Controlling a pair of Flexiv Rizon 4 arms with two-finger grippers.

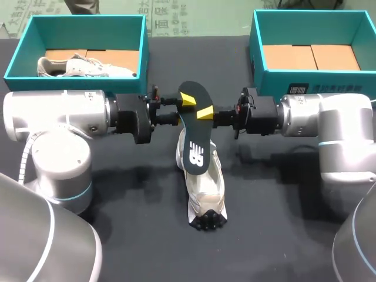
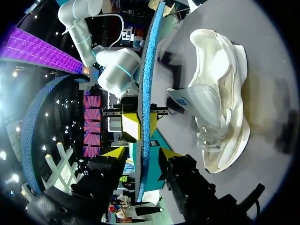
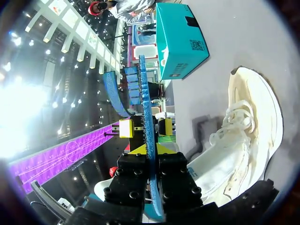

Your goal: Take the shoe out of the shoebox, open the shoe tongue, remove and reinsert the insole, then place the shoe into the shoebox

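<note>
Holding the insole between two claws above the shoe

Nearest on the dark table [image 1: 117,235] lies the pale shoe [image 1: 202,185], lengthwise, with black tread showing at its near end and its far end under the insole.

Above it hangs the insole [image 1: 194,132], clear of the table. Its dark face is turned up in the head view and its blue edge shows in both wrist views.

The right claw [image 3: 150,150] comes in from the right and is clamped on the insole, with both yellow tips pressed against it from either side. The left claw [image 2: 142,153] comes in from the left and straddles the same insole a little farther along. Its fingers are spread, and a gap shows between each yellow tip and the blue edge. The two claws face each other just apart.

At the table's far edge stand two teal boxes, well apart. The left shoebox [image 1: 17,59] holds a second shoe [image 1: 82,66] lying against its front wall. The right shoebox [image 1: 305,76] shows its cardboard floor.
</note>
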